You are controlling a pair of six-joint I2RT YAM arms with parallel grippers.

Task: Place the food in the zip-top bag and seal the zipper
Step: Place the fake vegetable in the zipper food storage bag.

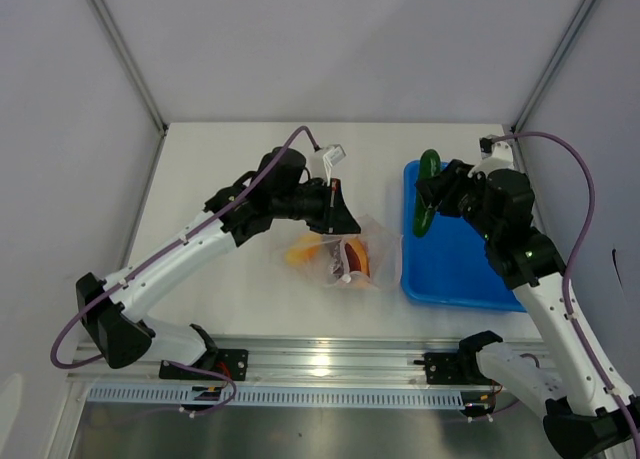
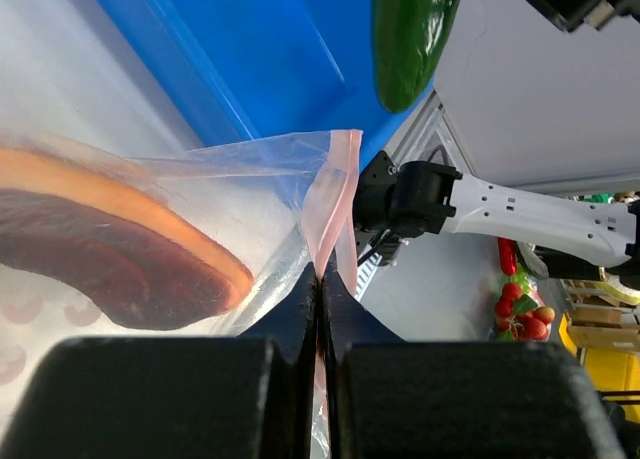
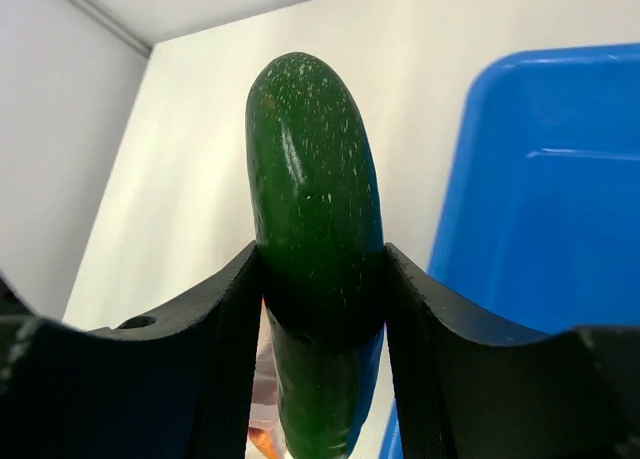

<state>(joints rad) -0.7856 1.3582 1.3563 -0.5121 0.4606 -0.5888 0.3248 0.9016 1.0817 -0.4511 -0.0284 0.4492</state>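
The clear zip-top bag (image 1: 352, 254) lies on the table left of the blue tray. The yellow-orange piece (image 1: 303, 249) and the red-brown piece (image 1: 355, 258) lie inside it; only the red-brown piece, with its orange rim, shows in the left wrist view. My left gripper (image 1: 338, 217) is shut on the bag's pink zipper strip (image 2: 335, 194) and holds that edge up. My right gripper (image 1: 430, 194) is shut on the dark-green cucumber (image 1: 428, 193), held above the tray's left rim; it fills the right wrist view (image 3: 315, 239).
The blue tray (image 1: 455, 264) sits at the right, close to the bag. A white clip-like piece (image 1: 327, 159) rides on the left wrist. A metal rail (image 1: 330, 359) runs along the near table edge.
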